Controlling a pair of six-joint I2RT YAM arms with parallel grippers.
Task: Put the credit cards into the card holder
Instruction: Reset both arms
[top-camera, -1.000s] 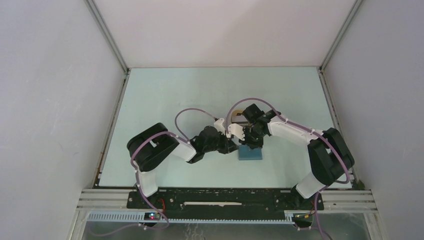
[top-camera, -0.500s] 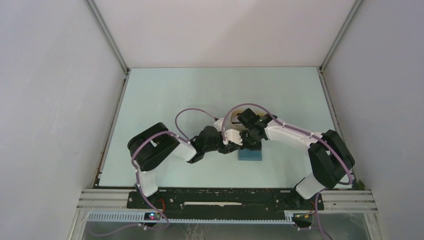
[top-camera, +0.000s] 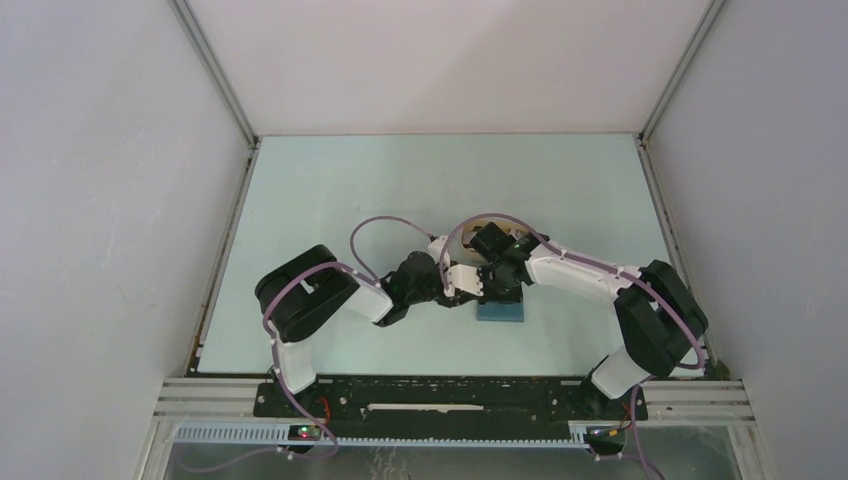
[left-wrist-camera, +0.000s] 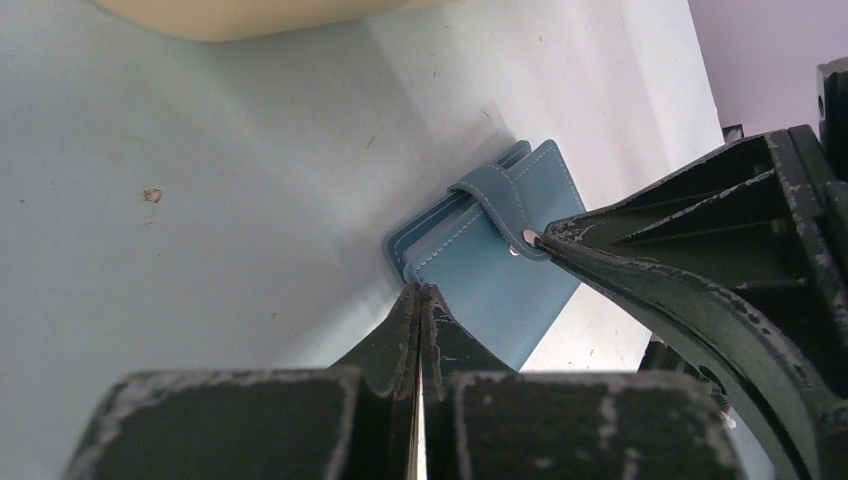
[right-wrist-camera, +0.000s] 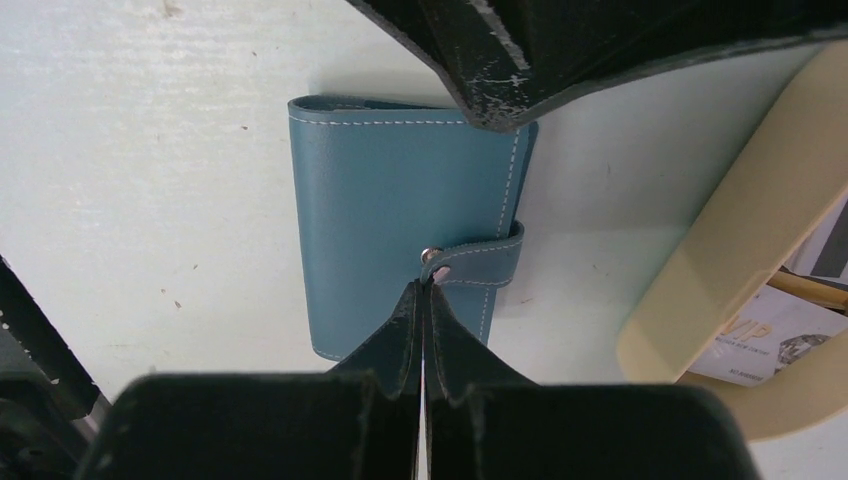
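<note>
Toward the near edge of the pale green table (top-camera: 330, 200), a little right of its middle, the card holder (right-wrist-camera: 400, 220) lies flat and folded shut, its strap (right-wrist-camera: 485, 258) wrapped over one edge but not fastened by its metal snap (right-wrist-camera: 430, 255). Both arms reach in over it and meet above it. The left gripper (left-wrist-camera: 420, 295) has its jaws pressed together with nothing between them, the tips at the holder's edge; whether they touch it cannot be told. The right gripper (right-wrist-camera: 422, 290) is likewise closed on nothing, its joined tips right at the snap on the end of the strap. Just beyond the holder, toward the far edge of the table, sits a beige oval tray (right-wrist-camera: 730, 250). Inside it, one of the credit cards (right-wrist-camera: 765, 335) shows, whitish with dark print, partly hidden by the tray's rim.
</note>
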